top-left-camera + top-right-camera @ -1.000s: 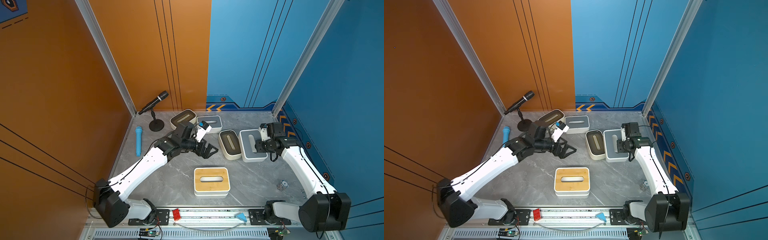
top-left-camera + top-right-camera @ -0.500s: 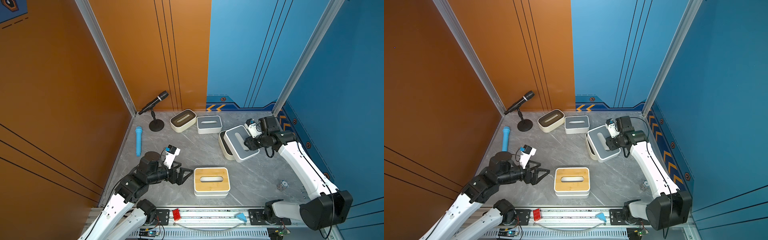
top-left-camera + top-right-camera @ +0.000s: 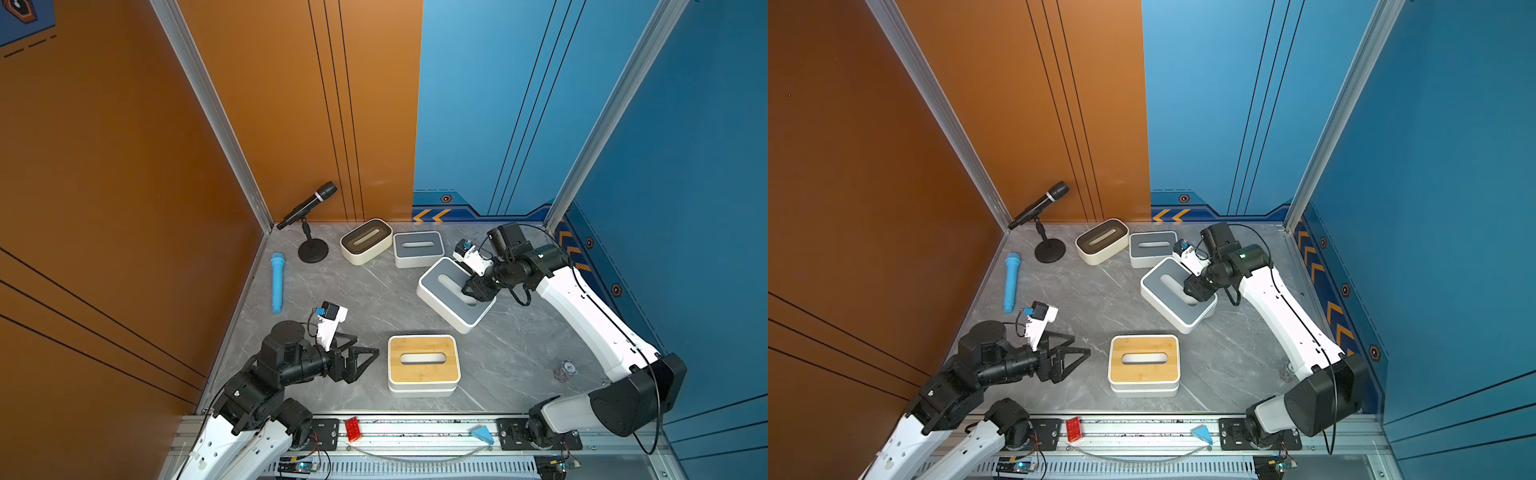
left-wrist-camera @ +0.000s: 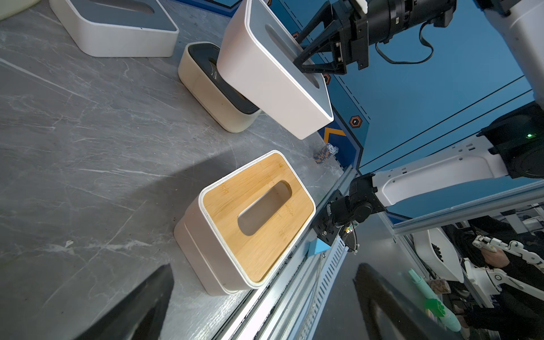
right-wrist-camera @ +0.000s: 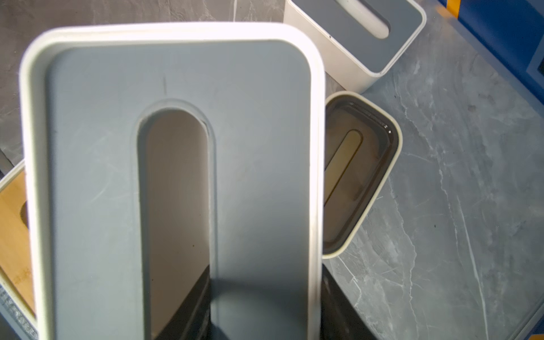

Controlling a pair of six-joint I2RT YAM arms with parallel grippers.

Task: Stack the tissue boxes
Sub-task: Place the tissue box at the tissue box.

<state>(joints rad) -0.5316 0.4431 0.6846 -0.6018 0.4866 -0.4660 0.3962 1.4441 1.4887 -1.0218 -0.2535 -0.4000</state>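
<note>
Tissue box (image 3: 440, 297) with grey lid hangs tilted in right gripper (image 3: 473, 291); left gripper (image 3: 365, 351) spread wide.

wood-lid box (image 3: 423, 359): flat, front middle, sits square on a white box (image 3: 420, 390) | lifted grey-lid box (image 3: 455, 311): up in the air, tilted, right of middle | brown-lid box (image 4: 206, 91): flat, partly under the lifted one | back grey-lid box (image 3: 417, 248) and back brown-lid box (image 3: 365, 241): flat, side by side near the back wall

The grey-lidded box (image 5: 176, 73) is smooth white plastic, lid matt — wood-lidded box (image 4: 229, 203) pale-grained, brown-lidded box (image 5: 368, 176) glossy.
</note>
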